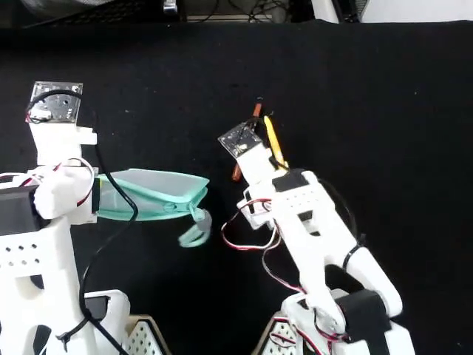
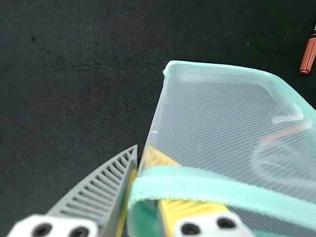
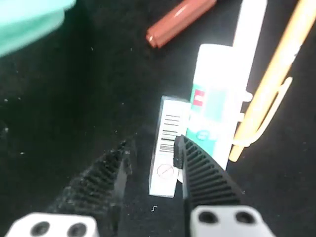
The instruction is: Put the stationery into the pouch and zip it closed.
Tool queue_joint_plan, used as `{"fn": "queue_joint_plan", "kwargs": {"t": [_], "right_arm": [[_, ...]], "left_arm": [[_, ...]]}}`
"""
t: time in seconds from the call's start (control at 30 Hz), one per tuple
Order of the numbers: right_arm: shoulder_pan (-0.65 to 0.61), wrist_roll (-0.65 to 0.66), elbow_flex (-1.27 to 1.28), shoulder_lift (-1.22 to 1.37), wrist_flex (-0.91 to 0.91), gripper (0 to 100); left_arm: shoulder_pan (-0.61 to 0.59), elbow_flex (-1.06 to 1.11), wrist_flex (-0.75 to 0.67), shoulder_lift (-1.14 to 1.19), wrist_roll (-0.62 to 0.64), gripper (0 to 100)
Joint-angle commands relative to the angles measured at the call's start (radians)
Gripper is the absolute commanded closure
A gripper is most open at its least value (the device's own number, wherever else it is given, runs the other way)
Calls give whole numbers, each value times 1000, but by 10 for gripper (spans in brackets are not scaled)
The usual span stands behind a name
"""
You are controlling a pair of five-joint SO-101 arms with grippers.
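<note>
Broadly, the black table [image 1: 384, 89] runs on well past the pouch [image 1: 151, 194] on all sides, its far edge well apart from it. The pouch, translucent with mint-green trim, stretches from the left gripper [image 2: 143, 158], which is clamped on its green-banded end, toward the stationery, with a loose green strap [image 1: 196, 233] curling at its other end. A strip of dark cloth separates that end from the right gripper [image 3: 152, 148], which hangs over the stationery with its jaws spread. Beside the pouch lie a white tube [image 3: 217, 98] with a green label, a yellow pen [image 3: 276, 74] just beyond it, and a brown marker [image 3: 180, 19] nearest the pouch's trim. A small white box [image 3: 167, 129] lies between the spread fingers, against the tube; whether a fingertip touches it cannot be told.
</note>
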Motion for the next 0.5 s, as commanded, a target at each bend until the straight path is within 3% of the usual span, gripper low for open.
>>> {"fn": "queue_joint_plan", "kwargs": {"t": [0.0,0.27,0.47], "right_arm": [[-5,-2,-10,22,-11,868],[118,38,-21,70,-34,865],[117,87,15,73,-17,868]], "left_arm": [[7,-4,-9,-5,-5,970],[12,-4,-11,-5,-3,970],[16,-5,-12,-5,-3,970]]}}
